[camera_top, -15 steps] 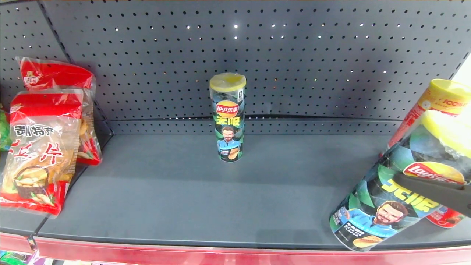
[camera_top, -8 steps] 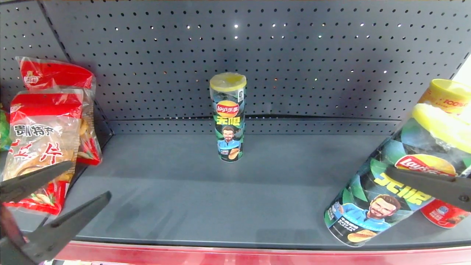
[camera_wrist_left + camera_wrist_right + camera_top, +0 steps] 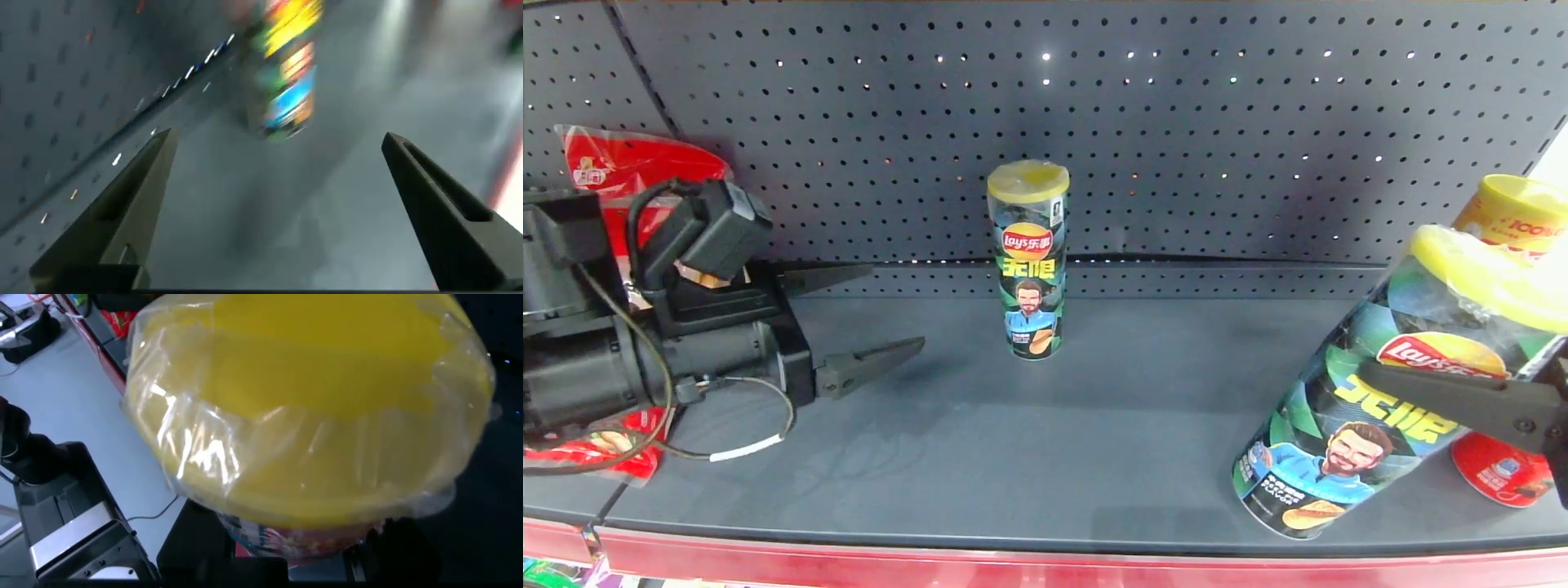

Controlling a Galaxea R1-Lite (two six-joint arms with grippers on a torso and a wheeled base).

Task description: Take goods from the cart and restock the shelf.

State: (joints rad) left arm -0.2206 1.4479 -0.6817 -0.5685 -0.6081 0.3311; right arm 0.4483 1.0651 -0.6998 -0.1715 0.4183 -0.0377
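A: Where's the chip can (image 3: 1327,441)?
B: Tilted at the shelf's (image 3: 1013,457) front right corner, clamped in the right gripper (image 3: 1392,392)
A: And the left gripper (image 3: 895,307)?
B: Spread wide, holding nothing, near the left edge; a second can (image 3: 1027,261) stands upright mid-back

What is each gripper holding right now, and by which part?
Right gripper holds the tilted chip can by its upper body, just under the yellow lid. Left gripper is open, holding nothing.
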